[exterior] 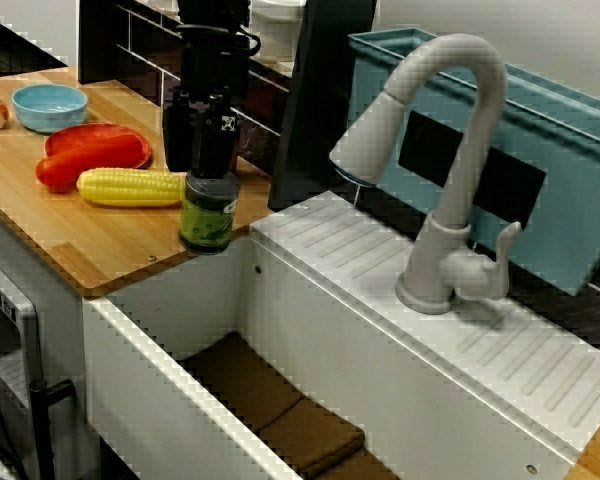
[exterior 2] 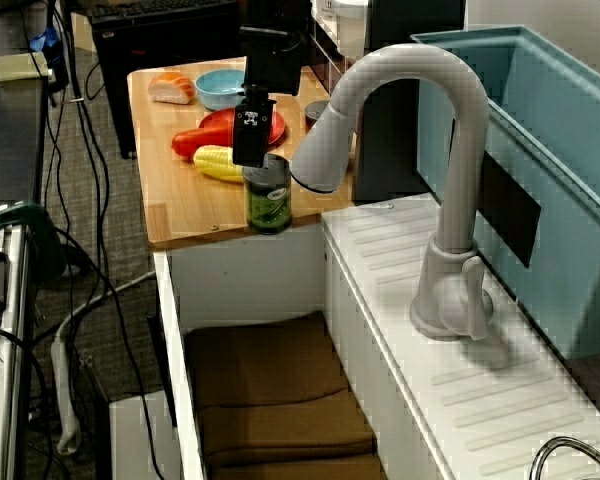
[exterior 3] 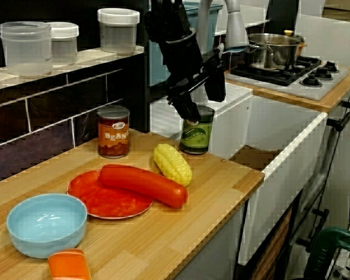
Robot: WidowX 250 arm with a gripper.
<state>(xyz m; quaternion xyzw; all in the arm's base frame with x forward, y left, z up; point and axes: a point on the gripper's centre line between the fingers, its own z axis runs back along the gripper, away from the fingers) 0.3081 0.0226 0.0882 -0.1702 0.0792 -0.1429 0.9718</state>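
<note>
I am watching the black two-fingered claw (exterior 3: 202, 101) hanging at a tilt over a green tin can with a pea label (exterior: 209, 212). In the view from the counter end its fingers (exterior 3: 185, 108) are standing spread apart, one low by the can's lid and the other higher and off to the side. They are pinching nothing. I cannot tell whether the lower tip is touching the lid.

The can is standing upright on the pale wooden counter (exterior: 90, 240). In the view over the sink it is sitting at the counter's right corner, just beside the edge where the white sink basin (exterior: 170, 400) begins.

A yellow corn cob (exterior: 130, 187) is lying just left of the can, near it but apart. Further left, a long red vegetable (exterior: 88, 160) is resting across a flat red plate (exterior 3: 105, 204). A light blue bowl (exterior: 48, 105) is sitting at the far left of the counter, well apart from the can. A red tin labelled beans (exterior 3: 113, 131) is standing against the dark tiled back wall.

To the right, a tall grey curved faucet (exterior: 450, 150) is rising from the ribbed white ledge, its spray head pointing towards the can. Brown mats (exterior: 280, 410) are lying in the bottom of the basin. A teal plastic bin (exterior: 550, 200) is standing behind the faucet.
</note>
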